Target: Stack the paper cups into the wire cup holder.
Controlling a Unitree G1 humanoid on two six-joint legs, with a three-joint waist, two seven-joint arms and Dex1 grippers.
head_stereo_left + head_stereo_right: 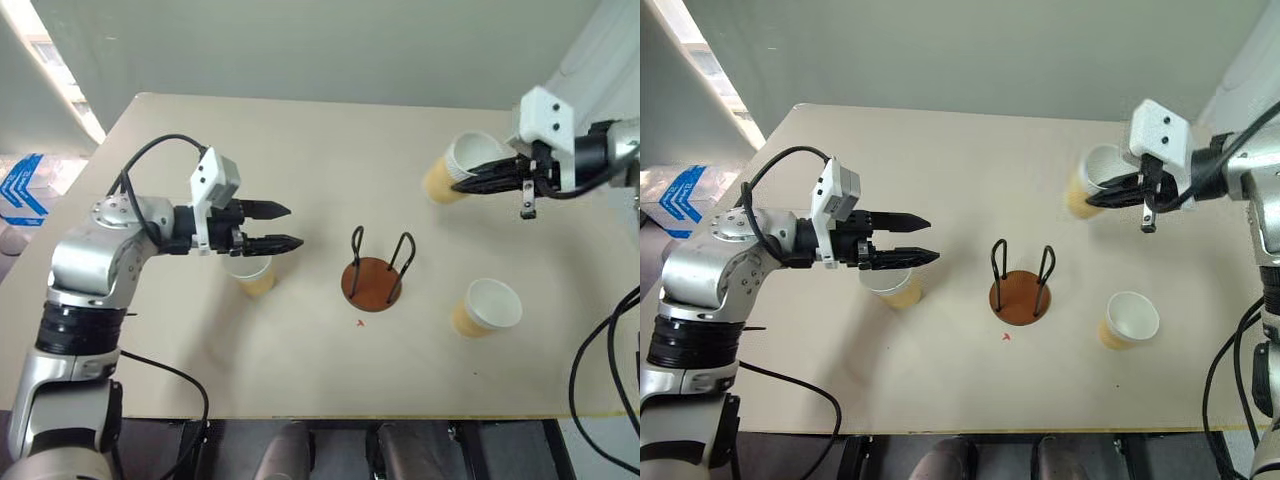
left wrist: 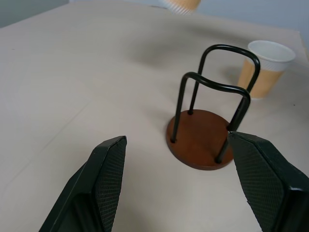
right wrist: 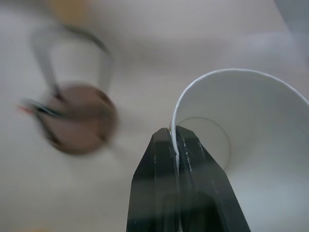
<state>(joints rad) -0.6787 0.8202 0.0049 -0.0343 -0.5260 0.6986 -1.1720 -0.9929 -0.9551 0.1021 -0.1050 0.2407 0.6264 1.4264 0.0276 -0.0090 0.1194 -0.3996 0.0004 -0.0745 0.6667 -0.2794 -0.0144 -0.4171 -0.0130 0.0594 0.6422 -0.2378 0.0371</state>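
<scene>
Holding One Cup Aloft: Stock at the Holder

Item 1. Right end effector (image 1: 478, 180): clenched on the rim of a paper cup (image 1: 460, 167), carried clear of the surface (image 1: 300, 150) at about 1 o'clock from the wire cup holder (image 1: 375, 272). The right wrist view gives what the head views cannot: the two black fingers (image 3: 166, 159) pinch the cup's white wall between them, one inside and one outside, with the cup's white inside and round bottom open to the camera. The holder lies blurred in that view.

Item 2. Left end effector (image 1: 285, 227): released, fingers spread with nothing between them, hovering at about 9 o'clock from the holder and pointing toward it. The left wrist view looks between the two textured pads (image 2: 110, 169) straight at the holder's brown disc and both black wire loops, which stand empty.

Item 3. Second cup (image 1: 252, 274): upright on the surface, just beneath the left end effector, partly covered by it in the head views.

Item 4. Third cup (image 1: 487, 307): upright on the surface at about 4 o'clock from the holder, apart from it; the left wrist view shows it beyond the loops.

Item 5. Small red mark (image 1: 361, 323) on the surface at 6 o'clock, near the holder's base; too small to read. No brand or lettering shows on the cups.
</scene>
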